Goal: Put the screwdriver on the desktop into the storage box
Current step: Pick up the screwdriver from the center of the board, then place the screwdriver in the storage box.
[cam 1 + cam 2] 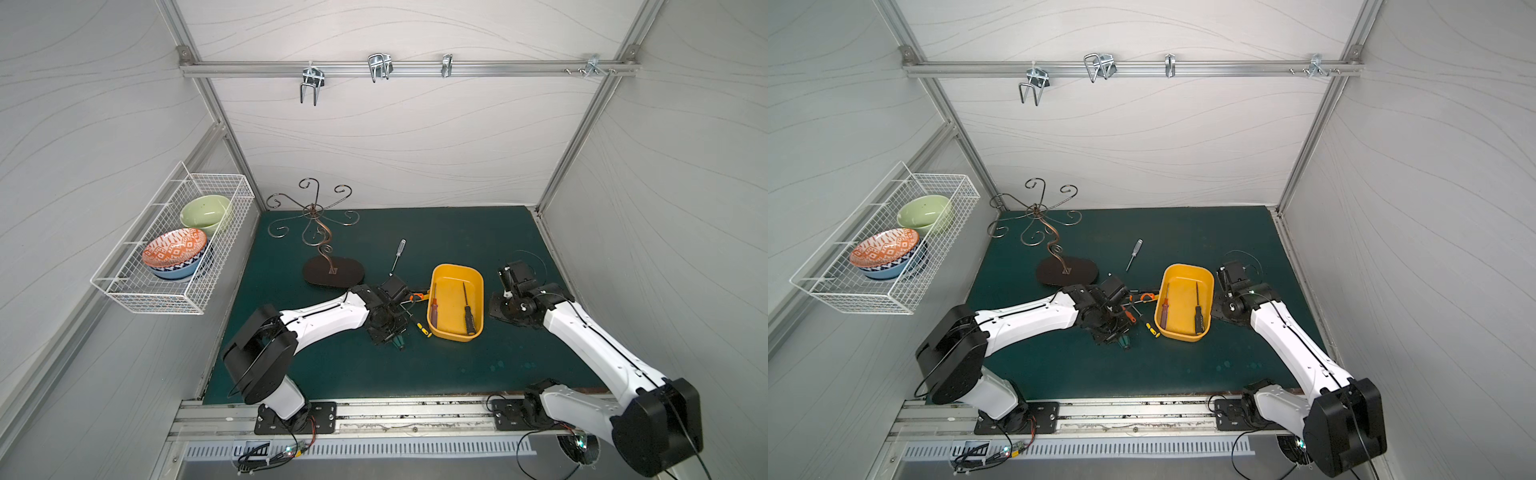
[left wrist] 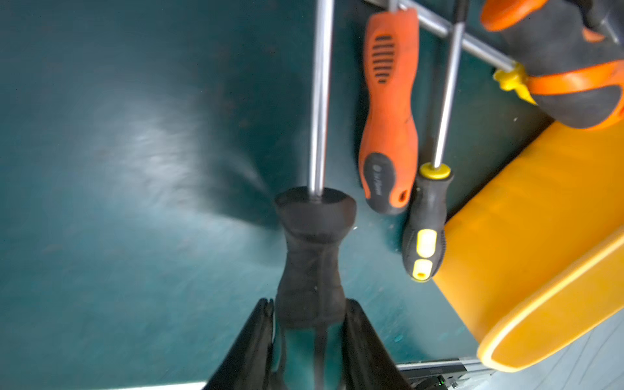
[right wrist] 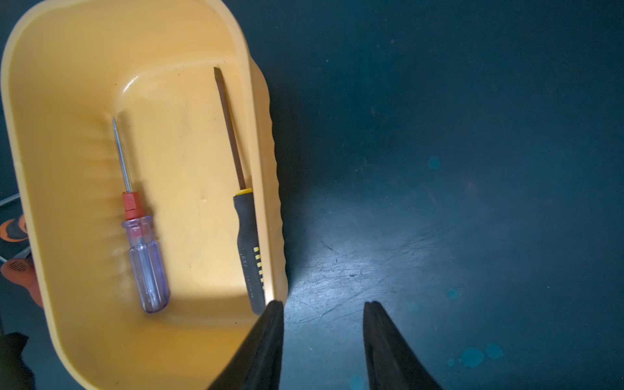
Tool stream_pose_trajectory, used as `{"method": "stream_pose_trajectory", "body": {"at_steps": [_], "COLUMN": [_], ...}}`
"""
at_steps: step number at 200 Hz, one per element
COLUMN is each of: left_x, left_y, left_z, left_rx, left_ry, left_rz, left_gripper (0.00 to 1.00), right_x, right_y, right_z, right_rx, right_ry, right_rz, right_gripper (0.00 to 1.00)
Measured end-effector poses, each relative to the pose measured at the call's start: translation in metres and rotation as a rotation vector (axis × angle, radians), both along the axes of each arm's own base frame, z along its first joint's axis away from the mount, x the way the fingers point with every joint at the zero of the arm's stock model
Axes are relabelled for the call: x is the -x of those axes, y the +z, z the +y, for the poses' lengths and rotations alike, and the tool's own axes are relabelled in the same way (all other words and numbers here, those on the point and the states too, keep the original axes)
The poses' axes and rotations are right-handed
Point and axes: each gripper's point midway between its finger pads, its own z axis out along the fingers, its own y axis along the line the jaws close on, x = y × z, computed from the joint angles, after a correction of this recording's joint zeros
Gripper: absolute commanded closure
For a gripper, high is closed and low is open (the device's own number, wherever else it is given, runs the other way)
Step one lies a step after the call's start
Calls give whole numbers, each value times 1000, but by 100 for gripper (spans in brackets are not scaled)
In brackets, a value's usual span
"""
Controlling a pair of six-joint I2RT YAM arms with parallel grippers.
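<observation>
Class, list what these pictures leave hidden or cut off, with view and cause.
- Black rubber-handled screwdriver: tip cut off by the left wrist view's edge.
- Orange plastic-handled screwdriver: mostly hidden by the yellow plastic storage box, right wrist view.
- Right gripper: fingers hidden under its own wrist in both top views.

- Storage box (image 1: 451, 291) on counter (image 1: 436, 365), centre-right.
- In it: screwdriver (image 1: 434, 311) by left wall, second screwdriver (image 1: 469, 318) by right wall.
- Screwdriver cluster (image 1: 423, 328) just left of box.
- Single screwdriver (image 1: 398, 255) behind cluster.
- Stand (image 1: 332, 272) on counter, rear left.
</observation>
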Motion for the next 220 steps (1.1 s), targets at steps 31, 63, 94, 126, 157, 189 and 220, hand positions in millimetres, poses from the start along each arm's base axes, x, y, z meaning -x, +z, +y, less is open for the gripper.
{"method": "stream_pose_trajectory", "body": {"at_steps": [31,63,94,126,157,189,220], "left_x": [9,15,10,3,1,-6,-22], "left_y": [-4,-8,7,30,47,78,109], "left_z": [27,44,46,49,45,9,-49], "left_rx": [-61,-107,-85,-53,-58,-20,47], "left_ry": [58,82,78,60,-47,-268,-488], "left_rz": [19,21,-47,-146,-248,-355,-436], "left_gripper": [100,100,100,100,100,100,100], "right_x": [0,0,0,0,1,4,11], "right_y": [0,1,2,4,9,19,27], "right_z": [0,0,0,0,-2,-7,-12], "right_rx": [0,-1,-3,-9,-7,-6,-13], "right_ry": [0,0,-1,-6,-11,-22,-38], "right_rz": [0,-3,-7,-16,-37,-67,-86], "right_gripper": [58,58,58,57,57,57,57]}}
